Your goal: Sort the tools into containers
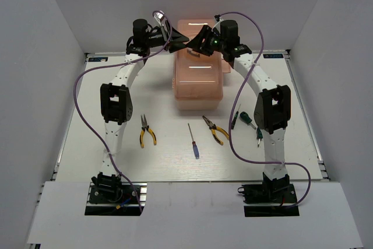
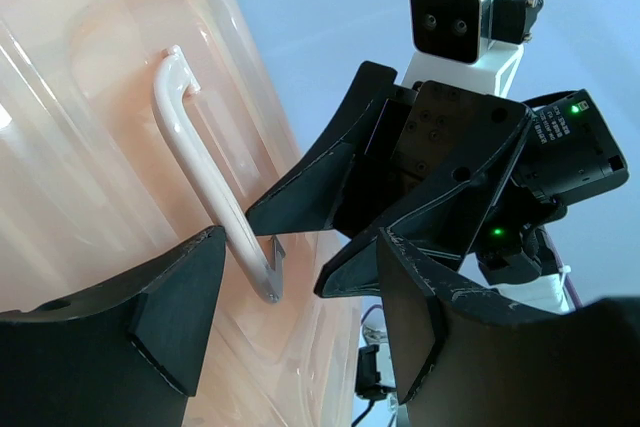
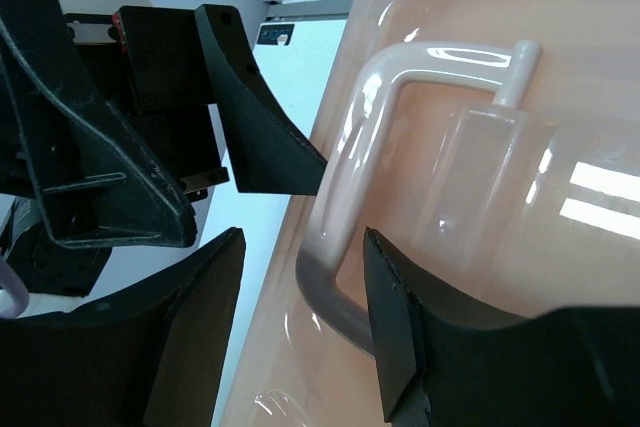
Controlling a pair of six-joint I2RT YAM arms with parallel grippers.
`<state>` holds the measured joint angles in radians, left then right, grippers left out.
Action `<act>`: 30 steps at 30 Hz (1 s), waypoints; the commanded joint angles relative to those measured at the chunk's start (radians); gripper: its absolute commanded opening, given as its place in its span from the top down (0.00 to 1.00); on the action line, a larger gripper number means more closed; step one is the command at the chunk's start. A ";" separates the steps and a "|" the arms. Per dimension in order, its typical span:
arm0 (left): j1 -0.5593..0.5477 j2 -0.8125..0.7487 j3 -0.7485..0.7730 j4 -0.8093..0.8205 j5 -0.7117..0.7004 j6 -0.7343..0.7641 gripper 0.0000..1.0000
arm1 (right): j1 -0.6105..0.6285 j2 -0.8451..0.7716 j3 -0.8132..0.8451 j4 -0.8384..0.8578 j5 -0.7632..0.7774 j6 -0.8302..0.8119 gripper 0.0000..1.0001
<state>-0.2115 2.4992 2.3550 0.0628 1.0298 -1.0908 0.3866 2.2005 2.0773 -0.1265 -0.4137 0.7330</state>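
Note:
The peach-pink toolbox (image 1: pixel 198 80) stands closed at the back middle, its white lid handle (image 2: pixel 205 177) on top. My left gripper (image 1: pixel 176 42) and right gripper (image 1: pixel 196 40) hover over the lid's far end, facing each other, both open. In the left wrist view the left gripper (image 2: pixel 300 247) has the handle's end between its jaws. In the right wrist view the right gripper (image 3: pixel 303 242) straddles a corner of the handle (image 3: pixel 345 197). On the table lie two yellow pliers (image 1: pixel 145 132) (image 1: pixel 215 129), a blue screwdriver (image 1: pixel 193 142) and green screwdrivers (image 1: pixel 246 119) (image 1: pixel 258 137).
A thin dark tool (image 1: pixel 235 116) lies beside the right arm (image 1: pixel 271 109). Purple cables (image 1: pixel 87 115) loop along both arms. White walls (image 1: pixel 41 56) enclose the table on three sides. The tools lie in a row in front of the toolbox.

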 commanded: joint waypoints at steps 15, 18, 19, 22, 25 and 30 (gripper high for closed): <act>-0.028 0.029 0.027 -0.112 -0.020 0.008 0.28 | -0.003 -0.027 0.009 0.061 -0.074 0.052 0.43; -0.028 0.029 0.027 -0.112 -0.020 0.008 0.28 | -0.006 -0.022 0.020 0.027 -0.056 0.036 0.45; -0.028 0.029 0.027 -0.112 -0.020 0.008 0.28 | -0.005 -0.025 0.023 0.027 -0.054 0.032 0.45; -0.028 0.029 0.027 -0.103 -0.020 0.008 0.28 | -0.002 -0.024 0.029 0.002 -0.037 0.013 0.45; -0.028 0.029 0.027 -0.103 -0.020 0.008 0.28 | -0.005 -0.027 0.033 -0.018 -0.027 -0.007 0.45; -0.037 0.029 0.027 -0.103 -0.020 -0.001 0.28 | -0.005 -0.025 0.044 -0.038 -0.019 -0.029 0.45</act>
<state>-0.2134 2.4992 2.3714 0.0078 1.0100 -1.0977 0.3809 2.2005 2.0796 -0.1513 -0.4454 0.7322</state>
